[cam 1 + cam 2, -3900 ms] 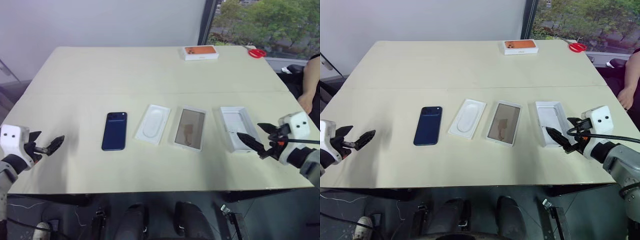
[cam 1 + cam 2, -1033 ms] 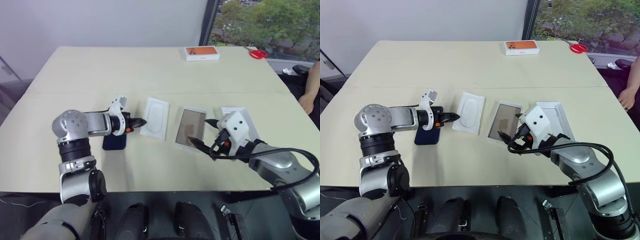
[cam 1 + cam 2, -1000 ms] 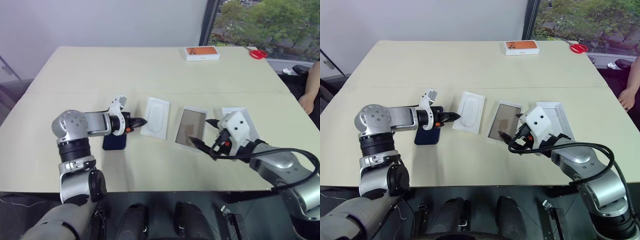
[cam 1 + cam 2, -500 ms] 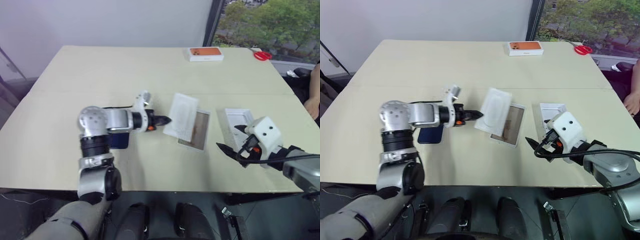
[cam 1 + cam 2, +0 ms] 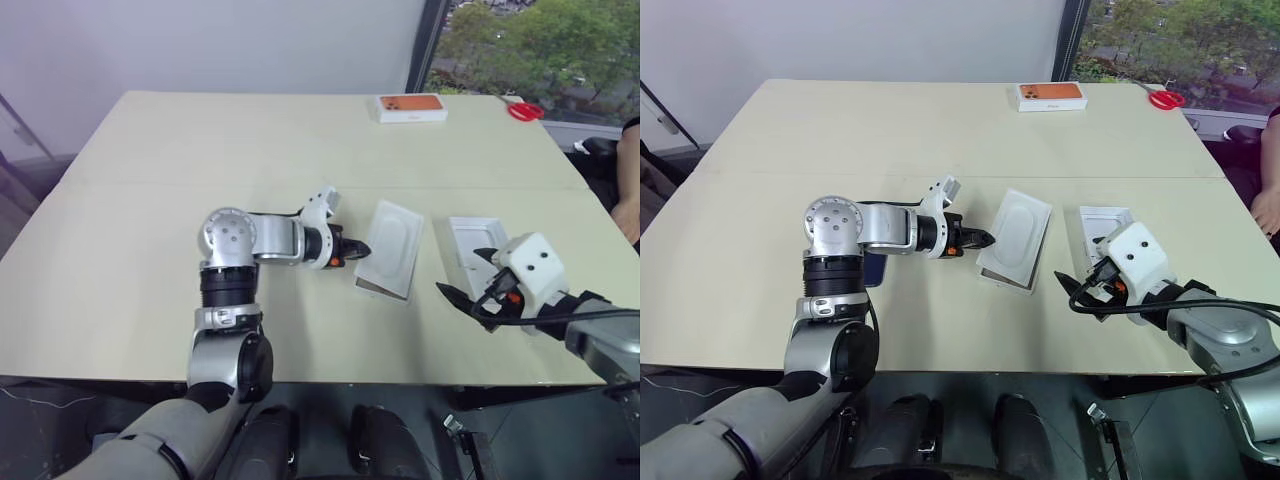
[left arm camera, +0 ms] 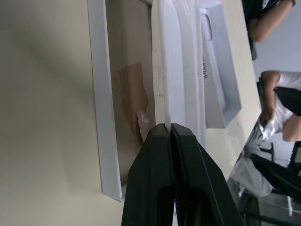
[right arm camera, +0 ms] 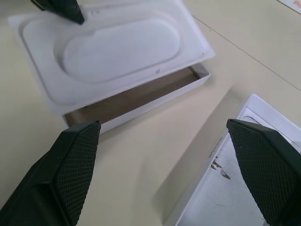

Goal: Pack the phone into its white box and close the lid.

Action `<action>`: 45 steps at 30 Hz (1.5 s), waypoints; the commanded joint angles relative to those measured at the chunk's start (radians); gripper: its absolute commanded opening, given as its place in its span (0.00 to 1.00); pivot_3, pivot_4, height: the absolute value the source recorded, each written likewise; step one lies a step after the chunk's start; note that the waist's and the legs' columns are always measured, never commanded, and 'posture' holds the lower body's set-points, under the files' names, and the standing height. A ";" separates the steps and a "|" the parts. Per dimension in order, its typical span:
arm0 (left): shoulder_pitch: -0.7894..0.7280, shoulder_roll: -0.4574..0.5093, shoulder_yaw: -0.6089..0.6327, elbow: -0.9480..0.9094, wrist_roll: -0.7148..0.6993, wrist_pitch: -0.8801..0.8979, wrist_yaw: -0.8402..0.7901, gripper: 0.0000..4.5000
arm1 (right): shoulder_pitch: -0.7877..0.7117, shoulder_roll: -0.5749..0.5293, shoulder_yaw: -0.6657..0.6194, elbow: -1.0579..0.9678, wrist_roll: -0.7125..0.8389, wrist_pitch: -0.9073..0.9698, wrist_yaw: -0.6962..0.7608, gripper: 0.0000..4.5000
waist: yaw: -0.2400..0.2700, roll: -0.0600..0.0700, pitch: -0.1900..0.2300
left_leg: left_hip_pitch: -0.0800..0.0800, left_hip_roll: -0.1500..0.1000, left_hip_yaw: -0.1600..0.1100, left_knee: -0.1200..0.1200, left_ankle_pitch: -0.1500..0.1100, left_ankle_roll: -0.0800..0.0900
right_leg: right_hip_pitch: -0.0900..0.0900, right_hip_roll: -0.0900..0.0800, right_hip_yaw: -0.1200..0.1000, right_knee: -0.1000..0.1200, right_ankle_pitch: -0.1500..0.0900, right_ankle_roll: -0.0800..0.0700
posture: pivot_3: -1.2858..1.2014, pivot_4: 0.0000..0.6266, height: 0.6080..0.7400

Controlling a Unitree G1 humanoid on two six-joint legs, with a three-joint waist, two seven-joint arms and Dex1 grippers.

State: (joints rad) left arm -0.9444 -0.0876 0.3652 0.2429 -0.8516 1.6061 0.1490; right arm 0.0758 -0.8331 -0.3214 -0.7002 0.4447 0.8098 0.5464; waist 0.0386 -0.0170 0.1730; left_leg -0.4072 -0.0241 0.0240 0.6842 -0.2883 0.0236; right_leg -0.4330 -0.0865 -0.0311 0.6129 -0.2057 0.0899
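Left end effector point(image 5: 985, 239) clenched on insert point(image 5: 1017, 241) edge above white box point(image 5: 1006, 278); right end effector point(image 5: 1072, 287) released. Lower insert into white box, level.

A wide cream table point(image 5: 180, 150) stands against a plain pale wall point(image 5: 200, 40) — green trees point(image 5: 540, 40) fill the window at the far right.

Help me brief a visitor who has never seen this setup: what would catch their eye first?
Mid-table, the left gripper, shut, holds a thin white insert over the white box. To its right sits the lid, open side up, with the right gripper spread open beside it.
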 commanded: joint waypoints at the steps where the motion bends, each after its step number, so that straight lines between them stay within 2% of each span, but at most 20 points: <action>1: -0.016 -0.010 -0.033 -0.019 0.029 0.008 0.016 0.01 | -0.011 0.007 -0.007 -0.012 -0.008 -0.021 -0.003 1.00 | 0.000 0.000 0.000 | 0.000 0.000 0.000 0.000 0.000 0.000 | 0.000 0.000 0.000 0.000 0.000 0.000 | 0.52 0.24 1.00; 19: -0.031 -0.057 -0.004 -0.003 0.111 0.008 -0.011 0.01 | 0.008 0.009 -0.012 -0.016 -0.014 -0.026 0.013 1.00 | 0.000 0.000 0.000 | 0.000 0.000 0.000 0.000 0.000 0.000 | 0.000 0.000 0.000 0.000 0.000 0.000 | 0.52 0.24 1.00; 22: -0.032 -0.064 0.005 -0.005 0.123 0.008 -0.017 0.21 | 0.008 0.010 -0.009 -0.016 -0.015 -0.027 0.013 1.00 | 0.000 0.000 0.000 | 0.000 0.000 0.000 0.000 0.000 0.000 | 0.000 0.000 0.000 0.000 0.000 0.000 | 0.52 0.24 1.00; 28: -0.030 -0.073 0.022 -0.020 0.121 0.008 -0.036 0.86 | 0.000 0.008 -0.006 -0.018 -0.012 -0.026 0.013 1.00 | 0.000 0.000 0.000 | 0.000 0.000 0.000 0.000 0.000 0.000 | 0.000 0.000 0.000 0.000 0.000 0.000 | 0.52 0.24 1.00; 31: -0.023 -0.044 0.031 -0.041 0.096 0.008 -0.058 0.86 | -0.032 0.013 0.012 -0.028 0.004 -0.009 0.007 1.00 | -0.002 0.000 0.000 | 0.000 0.000 0.000 0.000 0.000 0.000 | 0.000 0.000 0.000 0.000 0.000 0.000 | 0.52 0.24 1.00; 33: -0.010 0.008 0.018 -0.089 0.087 0.004 -0.103 0.86 | -0.078 0.031 0.035 -0.034 0.033 0.020 -0.005 1.00 | -0.005 0.000 0.000 | 0.000 0.000 0.000 0.000 0.000 0.000 | 0.000 0.001 0.000 0.000 0.000 0.000 | 0.52 0.24 1.00; 36: 0.078 0.184 -0.145 -0.242 0.126 -0.142 -0.262 0.88 | -0.167 0.059 0.109 -0.038 0.066 0.099 -0.031 0.81 | -0.029 0.001 0.000 | 0.001 0.002 0.000 0.000 0.000 0.000 | -0.001 0.003 0.001 0.001 0.000 0.000 | 0.52 0.24 1.00; 38: 0.150 0.307 -0.243 -0.315 0.182 -0.298 -0.376 0.88 | -0.239 0.083 0.167 -0.013 0.061 0.153 -0.066 0.59 | -0.030 0.001 -0.001 | 0.002 0.003 0.000 -0.001 0.001 -0.002 | -0.001 0.004 0.001 0.002 0.000 -0.001 | 0.52 0.24 1.00; 40: 0.242 0.443 -0.348 -0.385 0.282 -0.532 -0.520 0.88 | -0.322 0.120 0.233 0.030 0.045 0.206 -0.107 0.37 | -0.030 0.002 -0.001 | 0.002 0.003 0.000 -0.002 0.004 -0.007 | -0.001 0.003 0.002 0.002 -0.002 -0.005 | 0.52 0.24 1.00; 41: 0.274 0.483 -0.375 -0.400 0.313 -0.617 -0.573 0.88 | -0.353 0.136 0.254 0.047 0.038 0.227 -0.124 0.23 | -0.028 0.002 -0.001 | 0.002 0.004 0.000 -0.002 0.005 -0.009 | -0.001 0.002 0.003 0.001 -0.002 -0.006 | 0.52 0.24 1.00; 43: 0.340 0.565 -0.421 -0.415 0.360 -0.773 -0.700 0.88 | -0.429 0.204 0.282 0.120 0.016 0.306 -0.200 0.01 | -0.024 0.002 -0.001 | 0.001 0.003 0.000 -0.002 0.004 -0.008 | -0.002 -0.001 0.002 0.001 -0.002 -0.007 | 0.52 0.24 1.00; 45: 0.410 0.632 -0.445 -0.431 0.396 -0.934 -0.834 0.88 | -0.487 0.234 0.337 0.179 -0.018 0.322 -0.227 0.01 | -0.021 0.002 -0.001 | -0.001 0.002 0.000 -0.002 0.004 -0.007 | -0.003 -0.003 0.002 0.000 -0.001 -0.008 | 0.52 0.24 1.00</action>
State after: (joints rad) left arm -0.5397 0.5247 -0.0617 -0.1388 -0.4837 0.7984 -0.5870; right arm -0.3892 -0.6026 -0.0007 -0.5389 0.4521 1.1159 0.3470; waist 0.0172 -0.0152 0.1725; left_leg -0.4088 -0.0222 0.0248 0.6823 -0.2849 0.0172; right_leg -0.4369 -0.0901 -0.0294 0.6125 -0.2069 0.0821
